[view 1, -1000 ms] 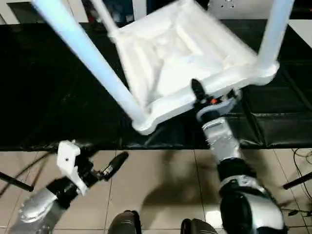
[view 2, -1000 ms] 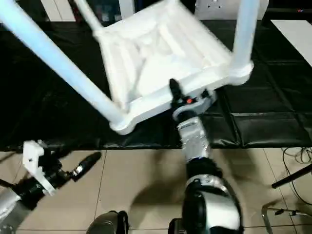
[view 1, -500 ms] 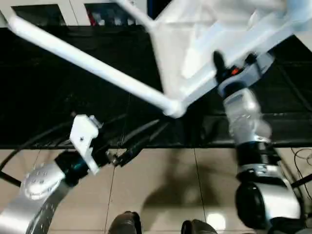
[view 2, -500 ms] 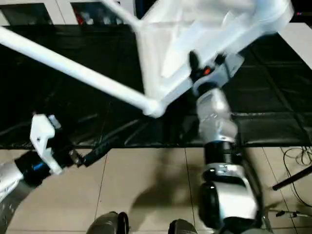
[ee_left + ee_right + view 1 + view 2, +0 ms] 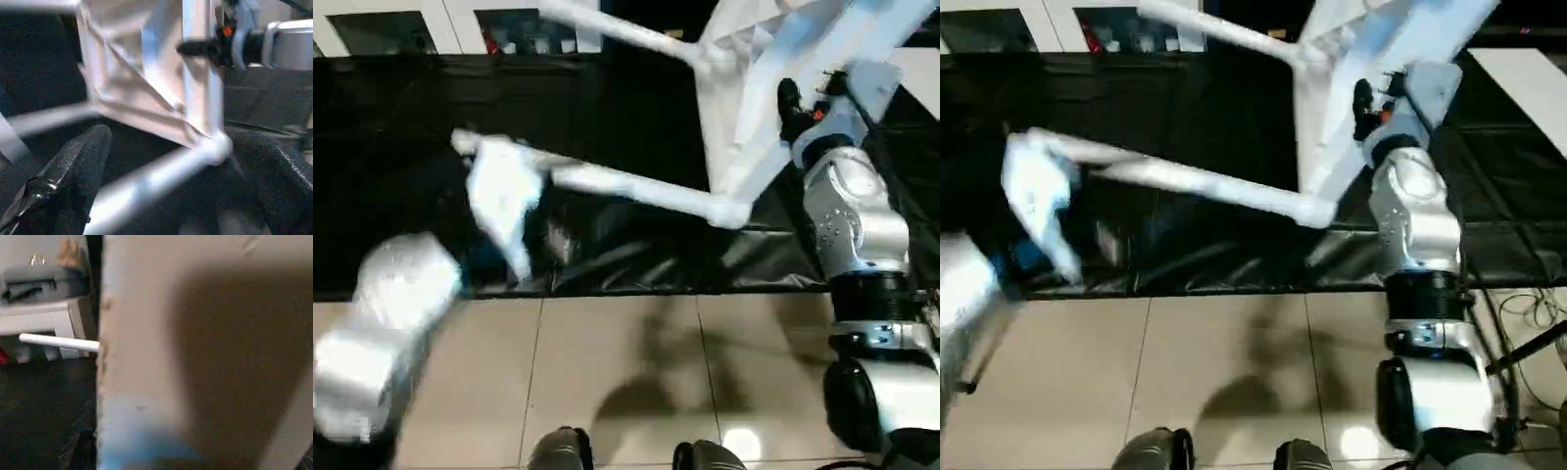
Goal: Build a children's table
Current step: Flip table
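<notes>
The children's table top (image 5: 749,39) is tipped steeply on edge at the upper right, ribbed underside facing left. Two white legs stick out leftward, a lower leg (image 5: 636,188) and an upper leg (image 5: 617,27). My right gripper (image 5: 791,104) is shut on the top's near rim, its black finger lying over the rim (image 5: 200,47). My left arm (image 5: 401,294) is raised and blurred beside the lower leg's far end. In the left wrist view my left gripper (image 5: 170,136) is open, its fingers (image 5: 80,166) wide apart, and the lower leg (image 5: 146,191) runs between them up to a corner socket (image 5: 217,147).
A black (image 5: 401,147) cover lies over a worktable under the children's table. Beige tiles (image 5: 626,372) lie nearer me, with my feet (image 5: 558,455) at the bottom edge. White cabinets (image 5: 411,15) stand at the back. Cables (image 5: 1528,304) trail at the right.
The table has tipped up further and swung right with my right gripper. My left arm has risen from the tiles to the lower leg. The camera has hardly shifted.
</notes>
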